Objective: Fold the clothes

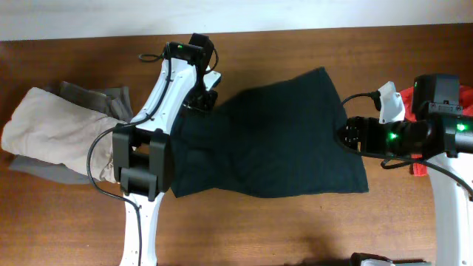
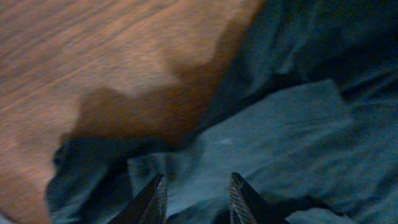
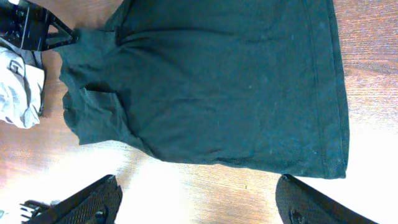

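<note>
T-shirt [image 1: 273, 140] beneath left fingers [image 2: 152, 200], beyond right fingers [image 3: 90, 202]

Overhead, the light is even and fairly bright: the table [image 1: 295, 222] shows warm brown, shadows on it are faint and soft, and the black T-shirt [image 1: 281, 140] is so dark its folds barely show. Small green lights [image 1: 392, 137] glow at 3 o'clock. The left wrist view is dim and blurred with a bluish cast. Wood grain smears at 11 o'clock, a heavy shadow lies at 9 o'clock, and the left gripper [image 2: 198, 190] at 6 o'clock is soft-edged. The right wrist view is sharp on the T-shirt, hem stitching clear, but glare whitens the wood at 6 and 4 o'clock. The fingers [image 3: 93, 200] of the right gripper [image 3: 196, 186] are dark, unfocused shapes.
</note>
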Motion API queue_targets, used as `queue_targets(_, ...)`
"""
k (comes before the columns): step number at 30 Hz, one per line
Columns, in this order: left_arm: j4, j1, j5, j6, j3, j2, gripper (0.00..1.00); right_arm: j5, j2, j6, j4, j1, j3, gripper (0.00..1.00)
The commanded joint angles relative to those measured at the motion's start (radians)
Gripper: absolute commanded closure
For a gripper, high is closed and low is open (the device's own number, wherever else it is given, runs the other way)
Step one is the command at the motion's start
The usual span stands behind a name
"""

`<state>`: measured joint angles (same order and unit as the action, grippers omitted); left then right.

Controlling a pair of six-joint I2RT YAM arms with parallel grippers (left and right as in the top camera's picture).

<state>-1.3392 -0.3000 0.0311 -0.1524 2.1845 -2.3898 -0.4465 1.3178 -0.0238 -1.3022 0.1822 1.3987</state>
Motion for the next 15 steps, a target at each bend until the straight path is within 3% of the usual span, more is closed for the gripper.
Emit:
queue_targets(1, -0.01, 0.01, 0.133, 0.1, 0.01, 0.028, 0.68, -0.013, -0.002, -0.006, -0.001, -0.006, -0.004, 0.16)
queue_targets(6, -0.04, 0.049, 0.05, 0.164, 0.009, 0.028, 0.69, -0.013, -0.002, -0.006, -0.004, -0.006, -0.004, 0.16)
queue_targets(15, -0.045, 0.08, -0.1, 0.094, -0.006, 0.028, 0.68, -0.012, -0.002, -0.006, -0.003, -0.006, -0.004, 0.16)
